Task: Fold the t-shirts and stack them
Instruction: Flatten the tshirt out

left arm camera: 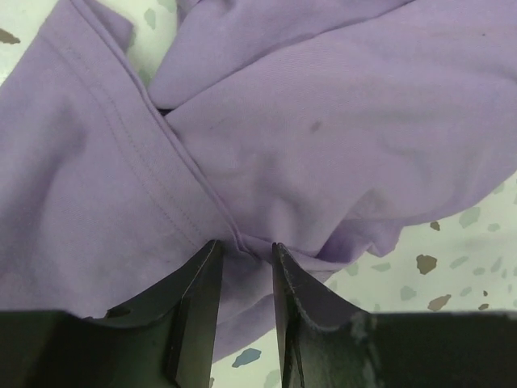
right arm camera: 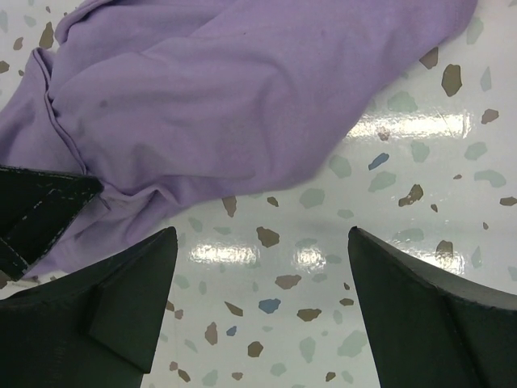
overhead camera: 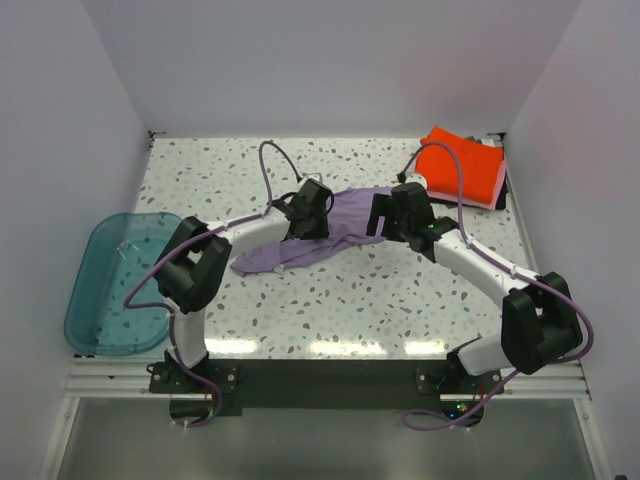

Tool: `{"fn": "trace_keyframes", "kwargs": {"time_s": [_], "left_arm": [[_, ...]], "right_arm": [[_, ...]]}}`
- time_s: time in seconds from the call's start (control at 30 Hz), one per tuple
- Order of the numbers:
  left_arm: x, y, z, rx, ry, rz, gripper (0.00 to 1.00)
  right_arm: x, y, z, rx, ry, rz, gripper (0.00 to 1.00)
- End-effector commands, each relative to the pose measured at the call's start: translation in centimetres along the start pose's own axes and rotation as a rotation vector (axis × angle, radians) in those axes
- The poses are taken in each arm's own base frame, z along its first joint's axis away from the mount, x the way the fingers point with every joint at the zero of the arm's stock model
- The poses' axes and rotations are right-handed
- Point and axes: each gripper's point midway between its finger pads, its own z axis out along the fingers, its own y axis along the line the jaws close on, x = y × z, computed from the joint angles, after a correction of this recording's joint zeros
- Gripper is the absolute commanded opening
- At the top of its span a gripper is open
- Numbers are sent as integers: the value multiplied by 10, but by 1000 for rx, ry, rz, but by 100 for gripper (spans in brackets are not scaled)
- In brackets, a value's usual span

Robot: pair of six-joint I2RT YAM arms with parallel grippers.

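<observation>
Where the overhead camera looks down on the speckled, stone-patterned table [overhead camera: 350,300], the lavender t-shirt [overhead camera: 275,257] lies crumpled in a long slanting heap at mid-table. The left gripper [overhead camera: 310,212] is lowered at its middle, and the right gripper hovers by its right end. An orange-red t-shirt [overhead camera: 460,172] sits folded flat in the far right corner on a thin pink layer [overhead camera: 497,190]. A translucent teal tub [overhead camera: 110,285] with rounded corners rests at the table's left side.

In the left wrist view, two dark, wedge-shaped fingers [left arm camera: 198,299] stand narrowly apart. A stitched hem ridge of the soft, matte lavender cloth runs right up to their tips. Whether they pinch it or merely bracket it cannot be told from this angle.

In the right wrist view, the right gripper's fingers [right arm camera: 428,315] are spread wide and hold nothing. They hang above glossy bare tabletop just beside the shirt's rounded edge, which runs close by one finger.
</observation>
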Motion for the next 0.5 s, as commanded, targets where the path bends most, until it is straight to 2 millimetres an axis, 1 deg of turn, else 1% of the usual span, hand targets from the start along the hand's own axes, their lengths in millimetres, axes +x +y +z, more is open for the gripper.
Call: {"fn": "trace_keyframes", "kwargs": {"time_s": [0.0, 0.07, 0.27, 0.47], "left_arm": [[-12, 6, -5, -61, -47, 10, 36], [-9, 10, -6, -76, -42, 4, 35], [-2, 13, -6, -80, -35, 19, 35], [-6, 0, -14, -40, -63, 51, 36]], "right_arm": [[-17, 0, -5, 4, -77, 29, 89], [-17, 1, -4, 1, -73, 27, 90], [-13, 3, 0, -7, -60, 33, 90], [-12, 3, 1, -5, -59, 34, 90]]}}
